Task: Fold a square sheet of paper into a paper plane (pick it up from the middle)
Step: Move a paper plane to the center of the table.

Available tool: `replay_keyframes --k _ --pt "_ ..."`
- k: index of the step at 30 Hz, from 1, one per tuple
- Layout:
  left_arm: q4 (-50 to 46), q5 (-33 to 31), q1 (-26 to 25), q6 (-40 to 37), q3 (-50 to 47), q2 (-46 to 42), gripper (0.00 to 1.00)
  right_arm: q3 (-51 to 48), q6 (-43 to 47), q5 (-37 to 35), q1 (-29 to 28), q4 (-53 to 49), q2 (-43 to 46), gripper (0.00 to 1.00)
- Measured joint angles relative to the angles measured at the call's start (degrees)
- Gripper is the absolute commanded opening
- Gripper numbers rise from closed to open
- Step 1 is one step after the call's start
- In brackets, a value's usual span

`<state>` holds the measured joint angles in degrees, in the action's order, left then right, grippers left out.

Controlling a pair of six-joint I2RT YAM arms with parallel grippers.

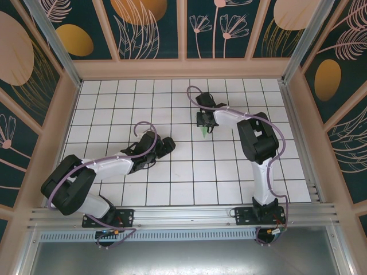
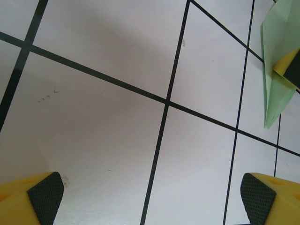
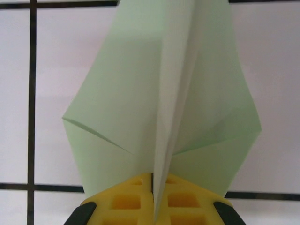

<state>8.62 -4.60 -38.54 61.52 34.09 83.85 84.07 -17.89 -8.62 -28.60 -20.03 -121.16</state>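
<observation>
The paper plane (image 3: 159, 103) looks fully folded, a slim dart with a centre crease, its keel clamped between the closed jaws of the right gripper (image 3: 152, 201). The left gripper (image 2: 150, 197) hangs spread wide and empty, off to the left of the right gripper above the gridded table (image 2: 93, 140) — by my reading, only setting down and release remain.

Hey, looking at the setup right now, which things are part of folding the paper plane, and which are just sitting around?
Part of the job:
- paper plane, folded, pinched in the right end effector
- left end effector, open, holding nothing

Just there:
- gridded table
- patterned walls
</observation>
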Motion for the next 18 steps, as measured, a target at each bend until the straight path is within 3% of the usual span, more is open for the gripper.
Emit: replay_keyframes --k 10,18 --pt "-1.0 -0.4 0.2 -0.8 0.7 0.0 0.99 0.8 -1.6 0.5 0.1 0.1 -0.9 0.15" --pt "-6.6 -3.7 1.8 -3.8 6.9 0.0 0.99 1.6 -3.7 0.5 0.1 -1.5 -0.1 0.33"
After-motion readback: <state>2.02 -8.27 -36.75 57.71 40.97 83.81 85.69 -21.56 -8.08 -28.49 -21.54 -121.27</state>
